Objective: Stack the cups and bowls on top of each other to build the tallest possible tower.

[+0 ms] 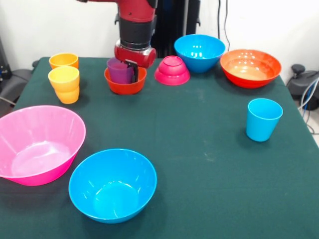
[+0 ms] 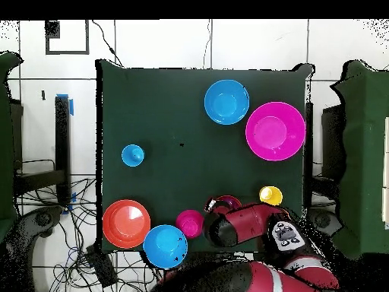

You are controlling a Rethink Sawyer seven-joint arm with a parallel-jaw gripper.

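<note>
My gripper hangs low at the back of the table, right at the purple cup. That cup stands upright inside the small orange-red bowl. A small magenta bowl lies upside down just right of it. An orange cup and a yellow-orange cup stand to the left. A light blue cup stands alone on the right. The large pink bowl and a blue bowl sit near the front. Another blue bowl and the wide orange bowl sit at the back right.
In the overhead view the red arm covers most of the orange-red bowl. The green table ends close behind the back row of bowls. Cables and a chair lie off the table's sides.
</note>
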